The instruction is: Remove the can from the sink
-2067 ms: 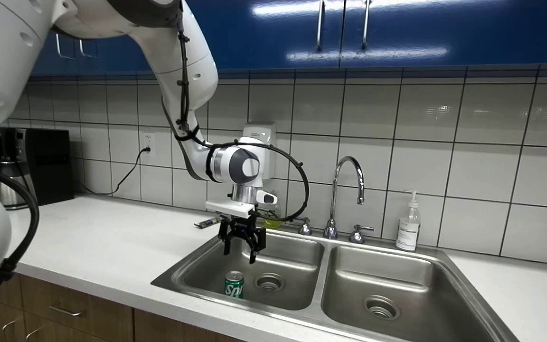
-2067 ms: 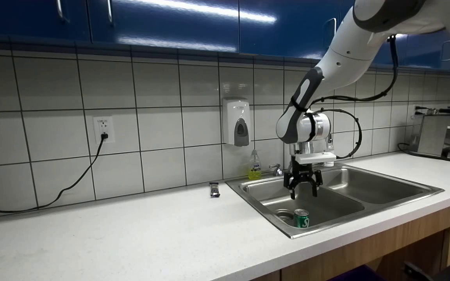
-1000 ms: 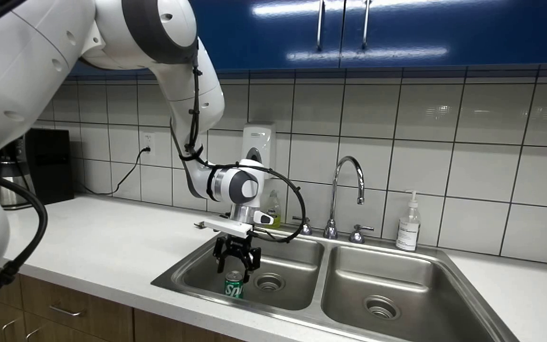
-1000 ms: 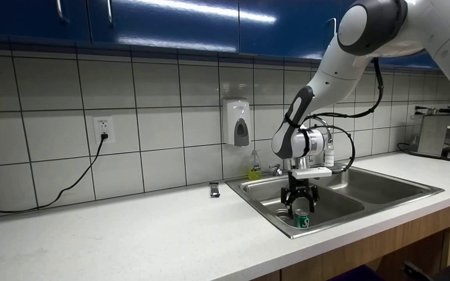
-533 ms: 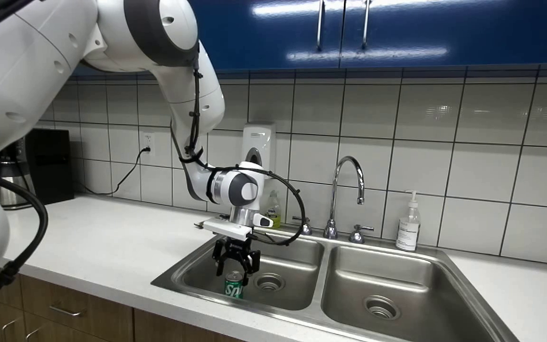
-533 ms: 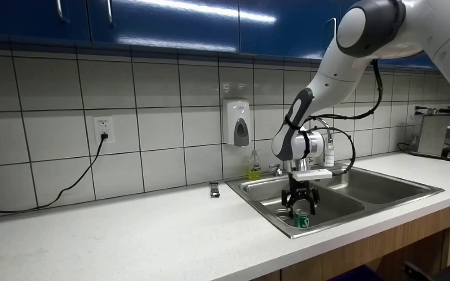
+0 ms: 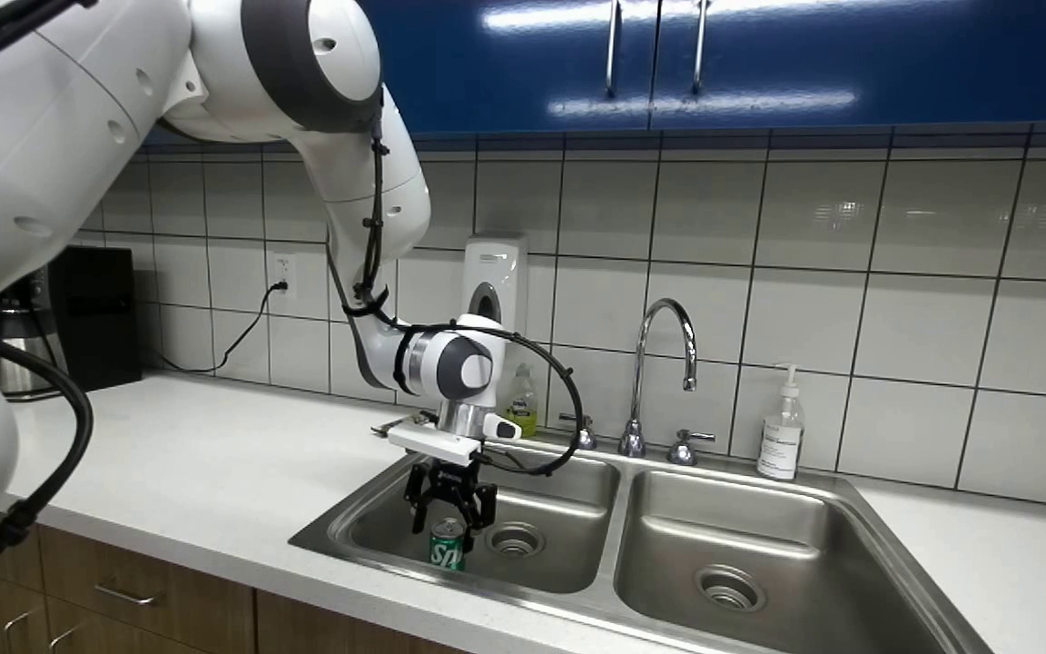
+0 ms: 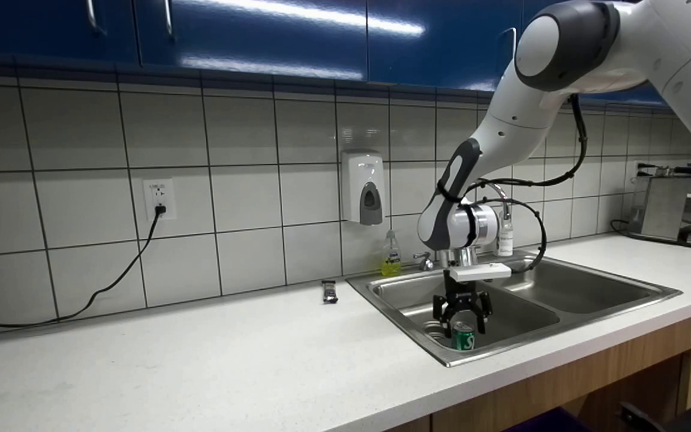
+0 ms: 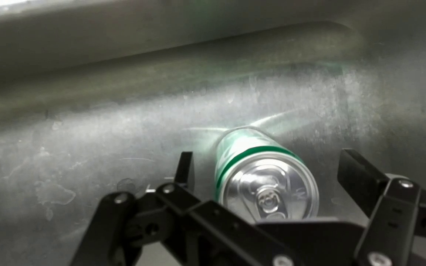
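The green can (image 7: 447, 550) with a silvery top stands upright in one basin of the steel sink (image 7: 616, 536), close to the drain. It also shows in an exterior view (image 8: 463, 339) and in the wrist view (image 9: 268, 184). My gripper (image 7: 443, 534) points down over it, also seen in an exterior view (image 8: 465, 331). In the wrist view the gripper (image 9: 266, 162) is open, with one finger on each side of the can and a gap on both sides. The gap is about the same on each side. The gripper's body hides the near edge of the can's top.
A chrome faucet (image 7: 637, 391) and a white-labelled pump bottle (image 7: 779, 440) stand behind the sink. A yellow soap bottle (image 8: 391, 259) is at the sink's back corner. A small wrapped bar (image 8: 329, 291) lies on the counter. A wall dispenser (image 8: 362, 186) hangs above.
My gripper has come down from above the basin until its fingers flank the top of the can, moving only slightly in the last second. It stays open. The can has not moved.
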Controlling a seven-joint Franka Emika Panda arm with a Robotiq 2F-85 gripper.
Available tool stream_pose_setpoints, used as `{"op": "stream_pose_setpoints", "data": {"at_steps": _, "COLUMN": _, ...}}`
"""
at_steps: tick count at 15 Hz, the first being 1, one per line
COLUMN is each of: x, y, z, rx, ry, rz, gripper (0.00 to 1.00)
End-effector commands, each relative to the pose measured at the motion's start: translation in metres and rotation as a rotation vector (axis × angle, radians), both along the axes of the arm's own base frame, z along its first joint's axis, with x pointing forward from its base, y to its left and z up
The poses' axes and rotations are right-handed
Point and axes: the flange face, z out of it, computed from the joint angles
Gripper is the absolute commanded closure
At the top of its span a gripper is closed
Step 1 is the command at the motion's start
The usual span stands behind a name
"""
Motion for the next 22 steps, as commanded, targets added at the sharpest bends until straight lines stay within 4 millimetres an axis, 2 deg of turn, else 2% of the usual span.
{"op": "stream_pose_setpoints", "data": {"at_steps": 1, "x": -0.002, "y": -0.002, "z": -0.001, "rx": 0.013, "ry": -0.022, "rz": -0.017, "gripper": 0.00}}
{"op": "stream_pose_setpoints", "data": {"at_steps": 12, "x": -0.005, "y": -0.003, "z": -0.010, "rx": -0.021, "ry": -0.074, "rz": -0.040, "gripper": 0.00}}
{"op": "stream_pose_setpoints", "data": {"at_steps": 13, "x": -0.005, "y": -0.004, "z": -0.010, "rx": -0.020, "ry": -0.079, "rz": -0.041, "gripper": 0.25}}
{"op": "stream_pose_setpoints", "data": {"at_steps": 15, "x": -0.006, "y": -0.005, "z": -0.011, "rx": -0.022, "ry": -0.087, "rz": -0.046, "gripper": 0.34}}
{"op": "stream_pose_setpoints", "data": {"at_steps": 18, "x": -0.006, "y": -0.005, "z": -0.011, "rx": -0.023, "ry": -0.098, "rz": -0.052, "gripper": 0.60}}
{"op": "stream_pose_setpoints", "data": {"at_steps": 22, "x": -0.005, "y": -0.005, "z": -0.010, "rx": -0.024, "ry": -0.094, "rz": -0.061, "gripper": 0.62}}
